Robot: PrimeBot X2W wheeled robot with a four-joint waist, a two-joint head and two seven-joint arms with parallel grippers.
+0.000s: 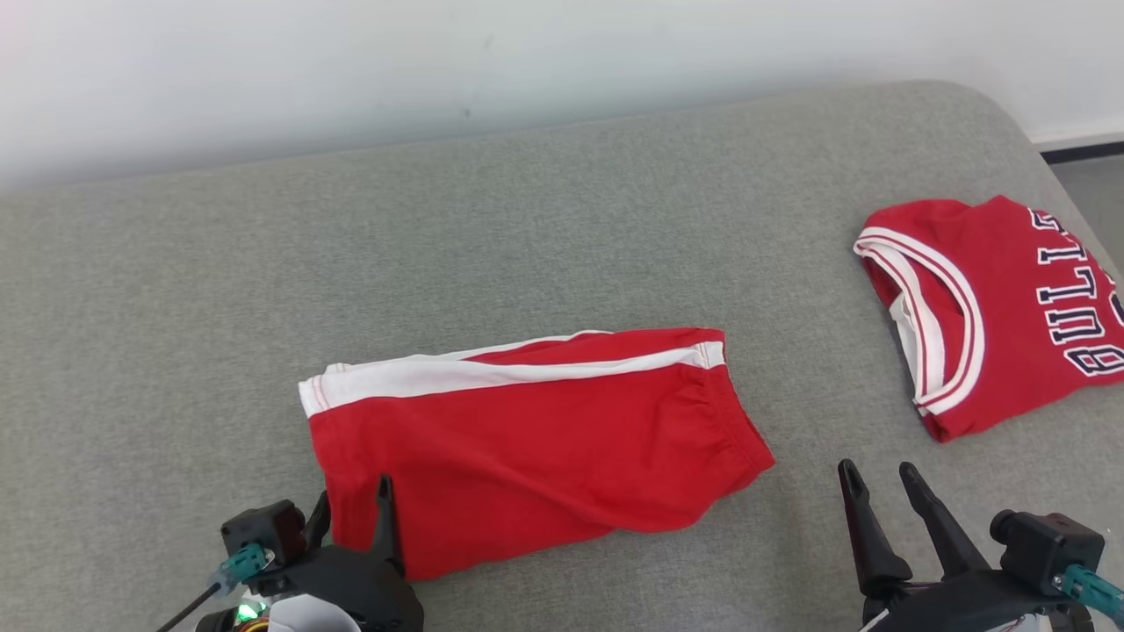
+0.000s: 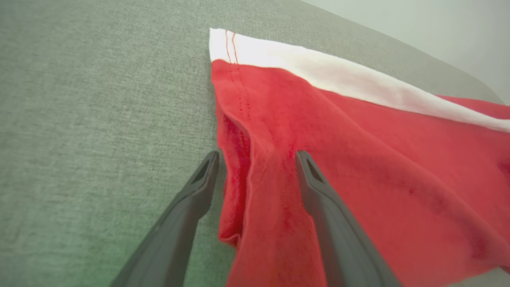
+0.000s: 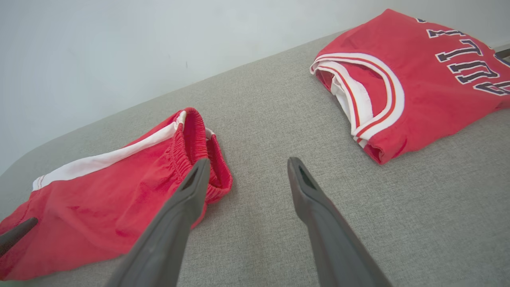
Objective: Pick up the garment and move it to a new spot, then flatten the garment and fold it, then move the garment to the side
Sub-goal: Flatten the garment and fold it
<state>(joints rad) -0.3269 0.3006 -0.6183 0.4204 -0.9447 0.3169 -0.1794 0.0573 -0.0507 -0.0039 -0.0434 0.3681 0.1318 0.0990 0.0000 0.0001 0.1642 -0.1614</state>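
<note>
Shorts point(image 1: 527, 439), folded, lie mid-way on the grey fabric surface point(image 1: 562, 219), long axis running left to right in my head view. My left claw point(image 1: 353, 490) stands wide open astride the near hem corner, gripping nothing. My right claw point(image 1: 876, 468), open and empty, sits just off the waistband end, so I judge the left arm nearer.

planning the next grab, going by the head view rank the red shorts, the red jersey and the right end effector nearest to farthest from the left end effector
1. red shorts: their near left corner lies between the fingers of the left end effector.
2. right end effector: lower right, beyond the shorts.
3. red jersey: far right and further back.
</note>
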